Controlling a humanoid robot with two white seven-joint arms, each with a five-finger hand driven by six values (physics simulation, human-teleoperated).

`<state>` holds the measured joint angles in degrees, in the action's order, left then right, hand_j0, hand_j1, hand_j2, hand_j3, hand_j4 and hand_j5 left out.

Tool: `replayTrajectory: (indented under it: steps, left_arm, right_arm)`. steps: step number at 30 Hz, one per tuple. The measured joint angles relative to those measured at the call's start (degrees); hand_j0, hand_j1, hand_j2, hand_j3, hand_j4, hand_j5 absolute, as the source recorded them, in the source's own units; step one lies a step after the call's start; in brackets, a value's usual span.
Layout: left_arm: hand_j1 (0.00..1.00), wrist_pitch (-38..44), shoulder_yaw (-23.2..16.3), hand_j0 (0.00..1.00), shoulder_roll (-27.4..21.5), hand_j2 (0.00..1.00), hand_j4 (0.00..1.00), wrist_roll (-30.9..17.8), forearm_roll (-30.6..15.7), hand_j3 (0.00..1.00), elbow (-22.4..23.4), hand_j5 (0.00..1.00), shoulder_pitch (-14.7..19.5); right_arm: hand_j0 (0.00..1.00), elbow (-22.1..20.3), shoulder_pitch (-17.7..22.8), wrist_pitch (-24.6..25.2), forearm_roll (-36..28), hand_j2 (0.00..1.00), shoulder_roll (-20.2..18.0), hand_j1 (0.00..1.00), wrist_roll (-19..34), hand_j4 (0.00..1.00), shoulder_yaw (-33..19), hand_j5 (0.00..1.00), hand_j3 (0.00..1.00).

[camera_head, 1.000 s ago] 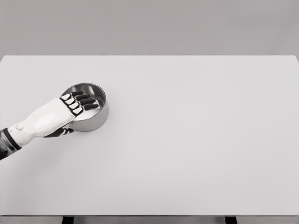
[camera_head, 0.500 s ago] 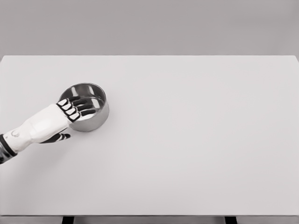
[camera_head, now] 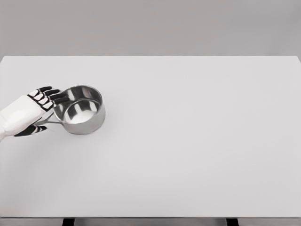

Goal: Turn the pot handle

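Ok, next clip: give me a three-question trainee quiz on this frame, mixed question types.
1. True or false: the steel pot lies tipped on its side.
2. Where on the white table does the pot stand?
A. far right
B. left part
C. front edge, centre
3. Fill in: the left robot hand is at the pot's ___ side, where a thin handle sticks out toward it.

Key:
1. False; it stands upright, open top up.
2. B.
3. Left. The fingers reach the pot's rim, but whether the hand grips the handle cannot be told. The right arm is out of view.
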<state>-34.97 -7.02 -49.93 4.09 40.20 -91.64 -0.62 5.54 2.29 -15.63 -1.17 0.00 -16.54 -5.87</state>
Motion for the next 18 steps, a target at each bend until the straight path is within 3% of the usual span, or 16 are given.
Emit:
replayTrajectory:
  steps: [12, 18]
  left_arm:
    - [1.0, 0.0, 3.9, 1.0, -1.0, 1.0, 1.0, 0.0, -1.2, 1.0, 4.3, 1.0, 0.7]
    - [1.0, 0.0, 4.4, 1.0, -1.2, 1.0, 1.0, -0.1, -1.1, 1.0, 6.8, 1.0, 3.8]
  right_arm:
    - [1.0, 0.0, 0.0, 0.0, 0.0, 1.0, 0.0, 1.0, 0.0, 1.0, 0.0, 1.0, 1.0]
    - [1.0, 0.0, 0.0, 0.0, 0.0, 1.0, 0.0, 1.0, 0.0, 1.0, 0.0, 1.0, 1.0]
